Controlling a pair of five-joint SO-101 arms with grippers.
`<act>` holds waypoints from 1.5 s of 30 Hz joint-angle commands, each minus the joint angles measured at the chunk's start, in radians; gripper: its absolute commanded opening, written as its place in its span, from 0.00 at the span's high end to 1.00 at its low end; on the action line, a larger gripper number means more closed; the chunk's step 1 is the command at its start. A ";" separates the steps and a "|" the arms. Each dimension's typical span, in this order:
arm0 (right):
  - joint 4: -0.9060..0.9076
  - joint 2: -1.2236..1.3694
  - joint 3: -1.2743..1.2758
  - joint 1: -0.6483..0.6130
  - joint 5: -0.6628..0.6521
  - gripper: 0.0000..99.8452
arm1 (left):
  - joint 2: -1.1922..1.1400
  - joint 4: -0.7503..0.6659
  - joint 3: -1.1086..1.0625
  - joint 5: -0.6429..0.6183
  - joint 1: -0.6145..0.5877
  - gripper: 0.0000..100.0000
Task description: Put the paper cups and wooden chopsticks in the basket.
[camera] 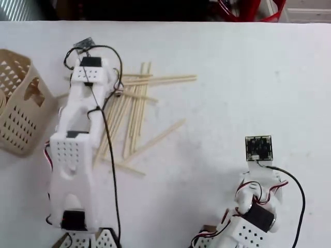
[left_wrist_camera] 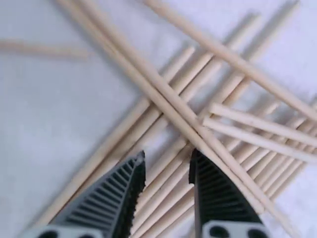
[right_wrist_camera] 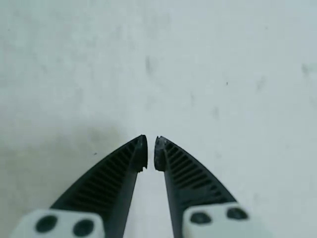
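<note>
- The basket (camera: 20, 108) sat at the left edge of the surface (camera: 232, 67), near the pile.
- The left hand (left_wrist_camera: 168, 157) hung partly open over the scattered wooden chopsticks (left_wrist_camera: 168, 104), gripping nothing. The pick-up looked to be the step in hand, next calling for a descent and squeeze.
- The right hand (right_wrist_camera: 151, 148) rested almost closed, empty, above bare surface.

White table (camera: 258, 77), red object (camera: 248, 10) beyond
</note>
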State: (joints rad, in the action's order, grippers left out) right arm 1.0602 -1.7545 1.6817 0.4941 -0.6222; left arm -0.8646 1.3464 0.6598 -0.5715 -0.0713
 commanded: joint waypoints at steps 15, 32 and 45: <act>-0.004 -0.002 0.011 0.010 0.002 0.96 | -0.096 0.233 0.512 -0.115 0.013 0.84; -0.004 -0.002 0.011 0.010 0.002 0.96 | -0.101 0.138 0.265 -0.117 0.016 0.84; -0.004 -0.001 0.011 0.010 0.002 0.96 | -0.189 0.157 0.359 -0.112 0.021 0.84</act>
State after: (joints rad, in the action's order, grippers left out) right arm 1.0602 -1.7545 1.6817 0.4941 -0.6222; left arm -1.0610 1.4906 0.9805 -0.6805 -0.0606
